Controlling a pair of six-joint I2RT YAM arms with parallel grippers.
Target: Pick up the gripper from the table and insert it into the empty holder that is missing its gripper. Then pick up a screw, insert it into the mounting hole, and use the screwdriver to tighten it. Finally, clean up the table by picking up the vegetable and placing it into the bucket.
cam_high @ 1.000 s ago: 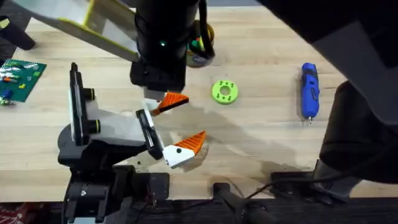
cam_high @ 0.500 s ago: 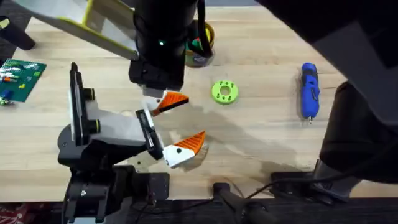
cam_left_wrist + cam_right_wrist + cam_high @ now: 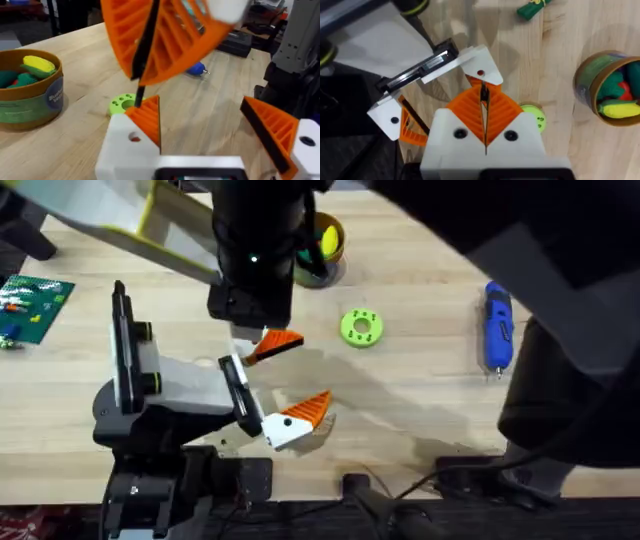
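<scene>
- The gripper (image 3: 277, 343), the orange ribbed wedge on its white base, sits at the upper jaw bracket of the holder (image 3: 185, 385). It looks seated to me, so I count the insertion as done.
- Its mounting hole (image 3: 480, 73) shows open on the white base, with a reddish spot inside.
- The right gripper (image 3: 483, 100) hangs directly over that base. Its orange pads are pinched tight on a thin dark shank, which I take for the screw (image 3: 145, 55).
- The screw's lower end is just above the base and close to the hole. I can't tell whether it has entered.
- So I judge the step in hand to be screw insertion.
- The left gripper (image 3: 200, 105) is itself the holder. Its two orange fingers are spread wide with nothing between them.
- Next I'd ease the tip straight down into the hole, keeping the shank upright, and let go only once it stands by itself.
- After that I need the screwdriver (image 3: 497, 320), which lies well apart at the right of the table, beyond the green disc (image 3: 361, 327).
- The bucket (image 3: 335, 240) at the far edge already holds toy produce. A green vegetable (image 3: 534, 8) lies on the wood, waiting for cleanup.
</scene>
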